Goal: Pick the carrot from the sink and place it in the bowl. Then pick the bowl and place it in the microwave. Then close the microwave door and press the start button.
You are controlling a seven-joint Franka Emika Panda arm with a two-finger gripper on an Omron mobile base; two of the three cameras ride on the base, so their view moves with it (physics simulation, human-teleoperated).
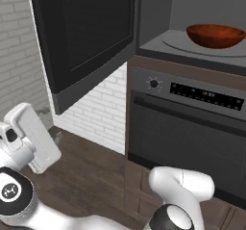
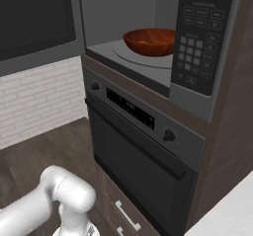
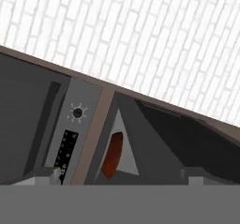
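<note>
White brick wall [image 1: 103,113] at nine o'clock – dark wood floor [image 2: 34,151] below. Bowl [image 1: 216,35] sits on the microwave [image 2: 200,42] turntable, door [image 1: 86,36] swung wide. End effector [image 3: 122,176] released, jaws spread.

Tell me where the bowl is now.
The bowl sits on the turntable inside the open microwave, above the oven, left of the keypad in the right base view.

Base views flank microwave [image 1: 202,36] with bowl [image 2: 149,41], hand view rolled, farther back
</note>
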